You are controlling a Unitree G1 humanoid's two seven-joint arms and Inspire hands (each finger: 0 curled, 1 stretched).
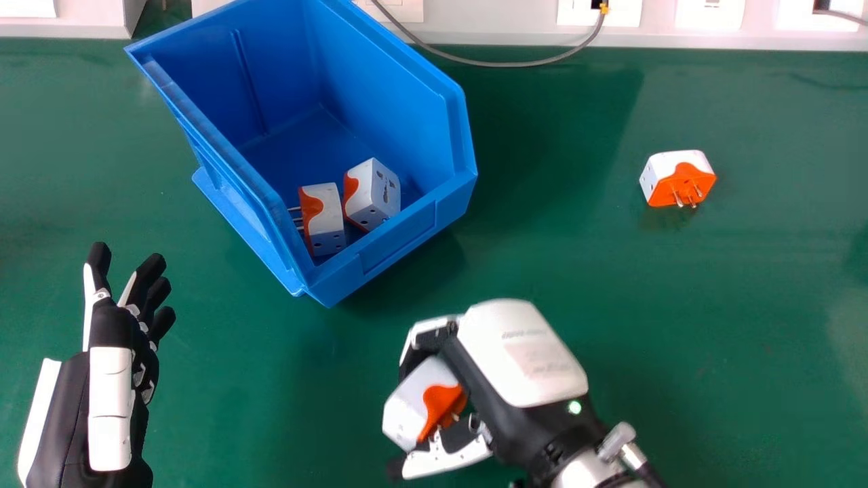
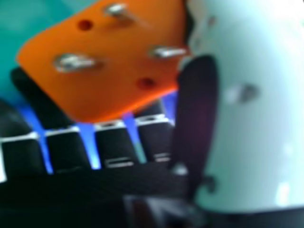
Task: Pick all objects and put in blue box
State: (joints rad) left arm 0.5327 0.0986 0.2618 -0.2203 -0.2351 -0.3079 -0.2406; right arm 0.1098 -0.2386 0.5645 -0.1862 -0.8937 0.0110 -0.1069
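Held adapter: a white and orange travel plug, blocky, with metal pins standing out of its orange face; it is in the robot's right hand, on the near side of the box and a little to the right
Right hand: a black and white robot hand, clamped on that plug between thumb and fingers
Handling: probably hard plastic, light and stiff, with smooth sides that might slip; best taken by the broad white sides, keeping pressure off the pins, which could bend or catch
Blue box: a deep, open-topped plastic bin, set at an angle; the held plug should need lifting over its rim before release
Inside the box: one white and orange adapter and, just beside it, a second one with socket holes
Loose adapter: a matching plug, pins towards the robot, well apart to the box's right, seemingly the last to collect
Left hand: a black and white hand, fingers apart and relaxed, holding nothing, at the left
Table: a smooth green surface, slightly shiny
Room: a pale panel along the far edge, and a looping grey cable
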